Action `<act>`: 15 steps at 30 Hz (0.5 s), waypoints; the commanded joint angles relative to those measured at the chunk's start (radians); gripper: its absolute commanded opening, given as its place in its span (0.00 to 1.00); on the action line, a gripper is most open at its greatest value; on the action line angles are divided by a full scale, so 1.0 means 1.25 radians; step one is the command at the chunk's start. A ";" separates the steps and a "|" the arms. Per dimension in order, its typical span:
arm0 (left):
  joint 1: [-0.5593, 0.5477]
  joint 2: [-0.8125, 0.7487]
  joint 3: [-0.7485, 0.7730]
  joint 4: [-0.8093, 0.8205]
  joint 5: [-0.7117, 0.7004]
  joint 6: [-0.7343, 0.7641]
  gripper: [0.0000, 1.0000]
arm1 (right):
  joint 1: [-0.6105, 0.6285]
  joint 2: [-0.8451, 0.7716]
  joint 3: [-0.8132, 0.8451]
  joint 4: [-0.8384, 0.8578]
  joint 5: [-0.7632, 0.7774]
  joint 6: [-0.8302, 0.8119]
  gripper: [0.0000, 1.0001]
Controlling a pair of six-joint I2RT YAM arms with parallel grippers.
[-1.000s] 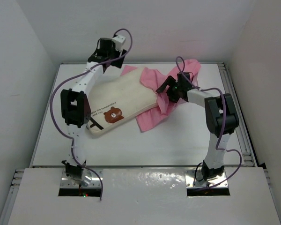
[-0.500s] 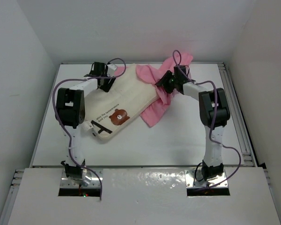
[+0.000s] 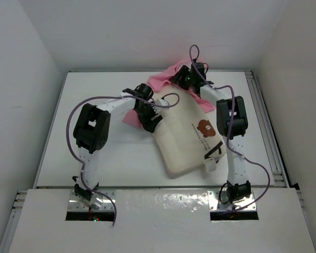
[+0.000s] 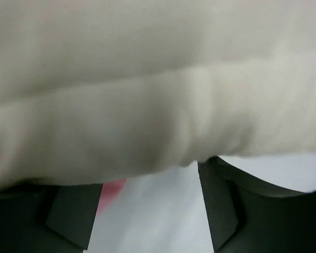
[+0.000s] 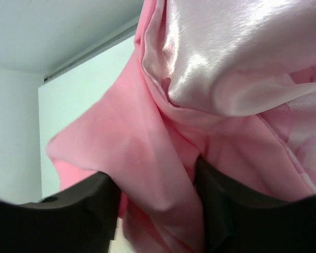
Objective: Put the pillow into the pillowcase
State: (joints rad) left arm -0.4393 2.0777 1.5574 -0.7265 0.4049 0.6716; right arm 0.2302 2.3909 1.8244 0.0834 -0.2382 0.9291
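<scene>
Our left hand (image 3: 147, 115) is open at the pillow's left edge, and our right hand (image 5: 157, 200) is half open around a bunch of the pillowcase (image 3: 162, 80). The pillow sprawls from the middle of the surface (image 3: 121, 163) toward 5 o'clock. The case is heaped at 12 o'clock, seemingly partly under the pillow. We judge the slick satin may slide out of the right hand, or the pillow's weight may pin the case so no mouth opens. Only the overhead view gives this layout. Only the right wrist view shows folds between the fingers (image 5: 84, 205), with no opening visible.
</scene>
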 commanded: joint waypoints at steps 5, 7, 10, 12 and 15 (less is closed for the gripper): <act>-0.022 -0.010 0.276 -0.157 0.185 0.050 0.72 | 0.061 -0.089 -0.046 -0.021 -0.140 -0.087 0.75; -0.012 -0.014 0.337 -0.214 0.184 0.065 0.76 | 0.045 -0.111 -0.058 -0.025 -0.138 -0.116 0.83; 0.020 -0.020 0.416 -0.223 0.167 0.056 0.78 | 0.010 -0.155 -0.072 -0.026 -0.136 -0.128 0.88; 0.058 -0.028 0.411 -0.152 0.127 0.013 0.76 | -0.015 -0.187 -0.081 -0.034 -0.129 -0.148 0.90; 0.097 -0.021 0.344 -0.047 -0.014 -0.079 0.58 | -0.028 -0.237 -0.094 -0.063 -0.094 -0.214 0.96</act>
State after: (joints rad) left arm -0.3862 2.0518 2.0468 -0.8989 0.5236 0.6559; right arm 0.2314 2.2044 1.7103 0.0200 -0.3664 0.7570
